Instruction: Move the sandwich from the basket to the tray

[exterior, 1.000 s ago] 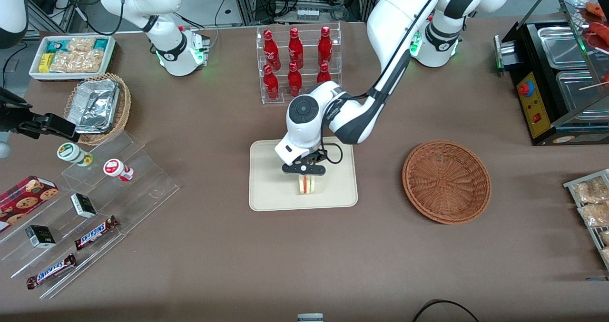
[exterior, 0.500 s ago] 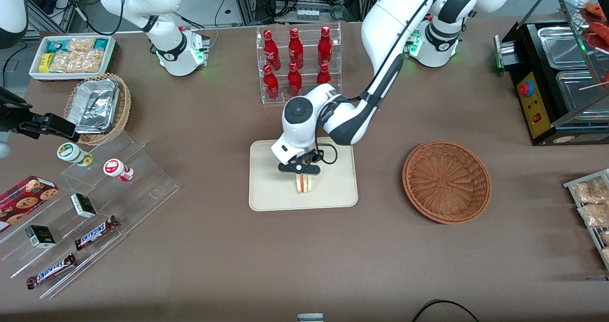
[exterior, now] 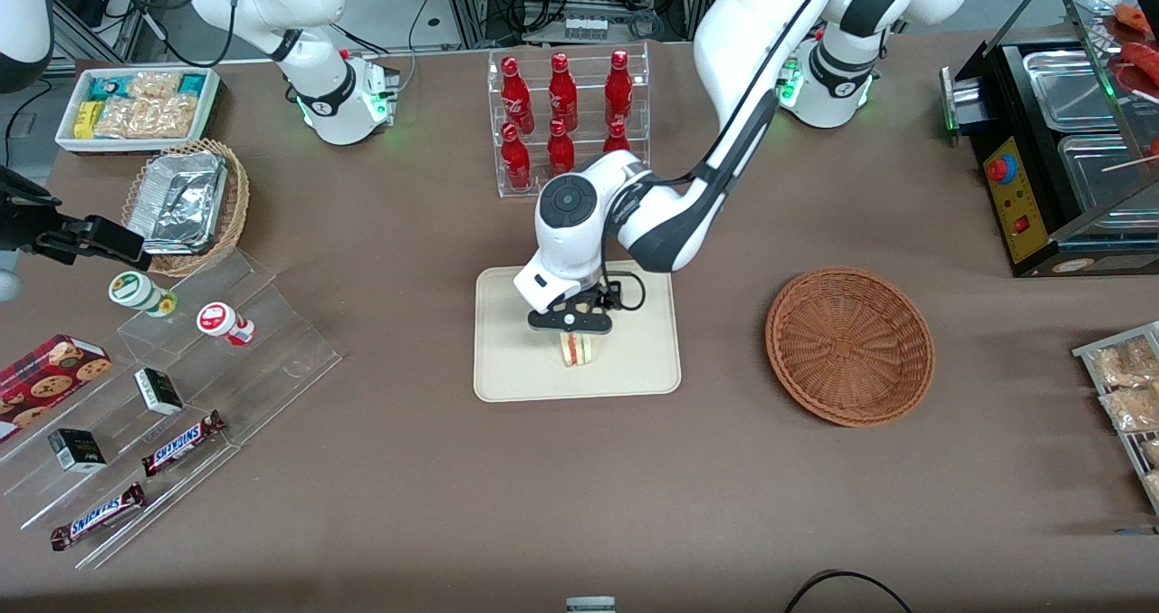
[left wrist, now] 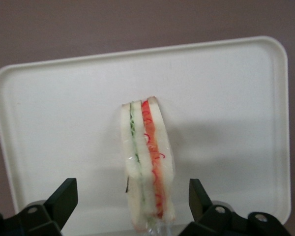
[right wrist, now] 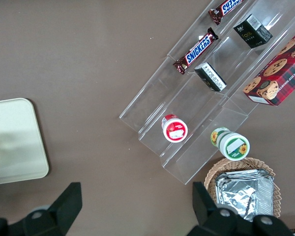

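Note:
The sandwich, a wrapped wedge of white bread with red and green filling, stands on its edge near the middle of the cream tray. My gripper hangs just above it and is open. One black finger stands on each side of the sandwich, with a clear gap to the bread. The reddish-brown wicker basket lies toward the working arm's end of the table, with nothing in it.
A clear rack of red bottles stands farther from the camera than the tray. Acrylic steps with snacks, a tan basket of foil containers and a white snack box lie toward the parked arm's end. A black appliance is near the working arm.
The gripper and the sandwich under it have shifted a little toward the parked arm's end of the tray. The wrist now sits slightly higher over the sandwich.

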Tool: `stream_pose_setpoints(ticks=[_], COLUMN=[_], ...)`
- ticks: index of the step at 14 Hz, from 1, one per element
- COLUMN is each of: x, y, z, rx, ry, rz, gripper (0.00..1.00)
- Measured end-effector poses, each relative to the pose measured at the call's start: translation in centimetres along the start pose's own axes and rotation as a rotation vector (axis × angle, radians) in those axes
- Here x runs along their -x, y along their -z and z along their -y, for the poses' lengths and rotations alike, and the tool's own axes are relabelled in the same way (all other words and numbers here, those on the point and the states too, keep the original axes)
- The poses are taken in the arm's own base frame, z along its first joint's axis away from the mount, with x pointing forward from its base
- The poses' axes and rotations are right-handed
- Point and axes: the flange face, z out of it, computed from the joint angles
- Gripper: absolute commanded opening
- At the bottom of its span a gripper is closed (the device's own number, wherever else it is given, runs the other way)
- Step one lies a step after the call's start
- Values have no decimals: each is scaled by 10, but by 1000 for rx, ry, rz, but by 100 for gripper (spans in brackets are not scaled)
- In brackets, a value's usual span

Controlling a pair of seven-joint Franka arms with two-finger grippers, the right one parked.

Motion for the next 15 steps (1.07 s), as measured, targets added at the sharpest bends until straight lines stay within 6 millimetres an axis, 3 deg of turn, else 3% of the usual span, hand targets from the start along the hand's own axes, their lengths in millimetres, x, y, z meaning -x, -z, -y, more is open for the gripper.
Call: stream_pose_setpoints(ticks=[4,9,12,15], x=[-41,-69,-74,-72], y=[97,200,240,259], z=[69,191,268,338], rx=[-14,-67,-82,-71], ry=[109,175,181,157], rz=[-19,11,23,33], gripper=[100,100,100,100])
